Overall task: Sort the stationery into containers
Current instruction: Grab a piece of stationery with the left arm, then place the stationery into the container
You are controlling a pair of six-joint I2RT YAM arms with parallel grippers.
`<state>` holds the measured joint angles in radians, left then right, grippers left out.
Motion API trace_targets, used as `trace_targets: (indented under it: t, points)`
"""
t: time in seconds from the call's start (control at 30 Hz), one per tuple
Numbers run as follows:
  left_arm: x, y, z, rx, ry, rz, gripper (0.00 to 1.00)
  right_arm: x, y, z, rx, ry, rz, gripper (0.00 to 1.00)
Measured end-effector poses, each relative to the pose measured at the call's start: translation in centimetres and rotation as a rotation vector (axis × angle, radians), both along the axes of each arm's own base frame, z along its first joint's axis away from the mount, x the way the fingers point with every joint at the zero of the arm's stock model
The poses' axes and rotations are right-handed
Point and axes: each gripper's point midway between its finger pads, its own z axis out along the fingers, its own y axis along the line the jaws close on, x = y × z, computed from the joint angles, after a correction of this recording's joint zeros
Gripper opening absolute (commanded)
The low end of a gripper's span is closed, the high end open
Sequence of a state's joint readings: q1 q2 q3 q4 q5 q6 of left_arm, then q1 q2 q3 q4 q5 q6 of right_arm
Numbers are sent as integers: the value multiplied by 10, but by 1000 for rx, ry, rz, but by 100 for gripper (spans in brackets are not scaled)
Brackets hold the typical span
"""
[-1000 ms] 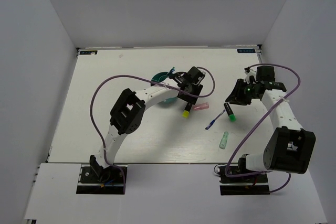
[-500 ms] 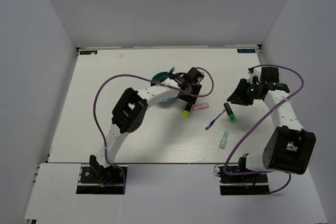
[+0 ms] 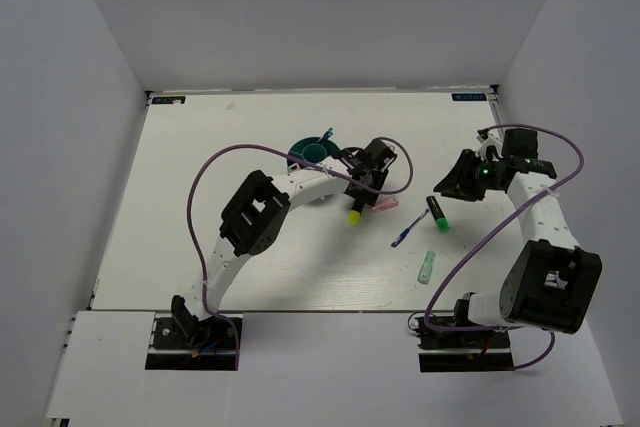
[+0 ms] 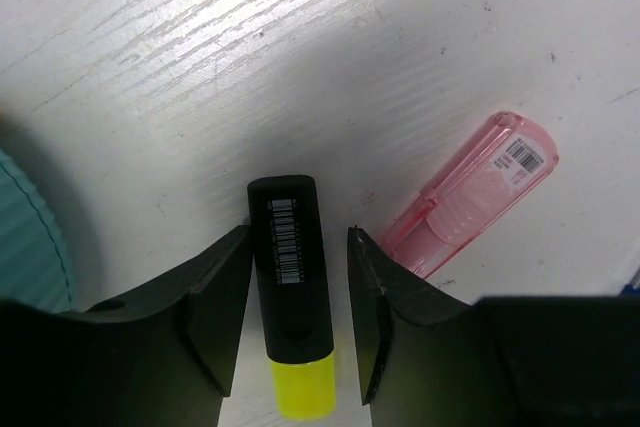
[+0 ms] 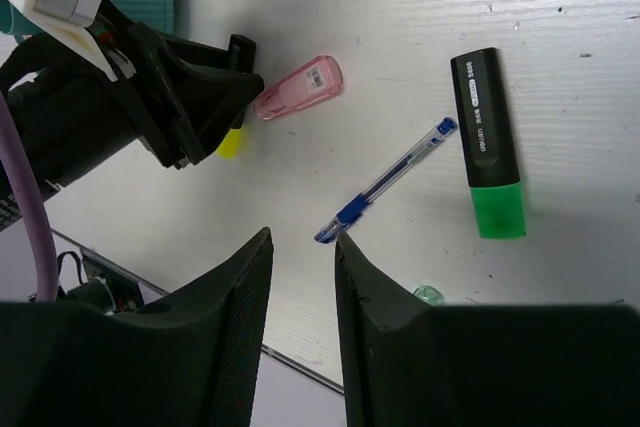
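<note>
The yellow highlighter [image 4: 290,277] with its black cap lies flat on the table. My left gripper [image 4: 298,234] is open and straddles the cap, a thin gap on the right side. From above, that gripper [image 3: 362,190] is just right of the teal organiser [image 3: 312,154], which has a blue pen [image 3: 327,134] standing in it. A pink piece [image 4: 470,195] lies right beside the right finger. My right gripper [image 5: 302,237] hangs open and empty above the table, near a second blue pen [image 5: 385,182] and the green marker [image 5: 485,142]. The pale mint piece [image 3: 427,266] lies nearer the front.
The organiser's ribbed teal wall [image 4: 30,237] is close to the left of my left fingers. A purple cable [image 3: 215,162] loops over the left arm and another over the right arm [image 3: 560,162]. White walls enclose the table on three sides.
The left jaws have narrowed around the highlighter's cap and the left wrist has come down toward the table. The right gripper has barely moved.
</note>
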<state>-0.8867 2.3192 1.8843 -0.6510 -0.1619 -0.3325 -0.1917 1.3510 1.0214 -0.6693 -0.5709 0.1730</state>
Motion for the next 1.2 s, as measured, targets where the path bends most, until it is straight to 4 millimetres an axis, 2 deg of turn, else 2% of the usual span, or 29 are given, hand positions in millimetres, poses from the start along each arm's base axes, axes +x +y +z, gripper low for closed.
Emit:
trace_targets:
  t: [0.2,0.27,0.37,0.4,0.5,0.53,0.6,0.83,0.93,1.03,1.07,1.1,1.13,1.2]
  points:
    - [1,4,-1,26,-19,14,50,-1,0,2,24,-1,-2,35]
    - [2,5,-1,33,-22,17,46,-1,0,2,32,-2,-2,35]
    - [2,7,-3,38,-25,29,32,-1,-1,3,39,-4,-5,37]
    - [2,7,-3,39,-26,28,25,-1,-2,4,42,-4,-6,44]
    - [2,8,-3,40,-29,32,13,-1,-2,5,56,-4,-9,69]
    - [2,8,-3,38,-30,32,5,-1,-2,5,59,-7,-7,71]
    - [2,8,-2,36,-30,31,0,-1,-2,6,64,-12,-1,71]
    - [-9,7,7,38,-7,-3,0,-1,-1,7,76,-19,9,70]
    - [-7,1,34,-4,-49,-20,0,-2,0,6,77,-24,15,68]
    - [1,-7,85,-101,-136,-27,0,-3,1,4,83,-24,22,64]
    - [4,-10,108,-146,-177,-29,0,-3,2,4,88,-29,29,47]
    - [8,-10,131,-188,-219,-30,0,-4,3,4,96,-41,46,33]
    - [12,-10,152,-227,-262,-31,0,-4,5,5,105,-51,61,2]
    - [21,-3,195,-300,-356,-30,0,-7,13,8,151,-71,101,0]
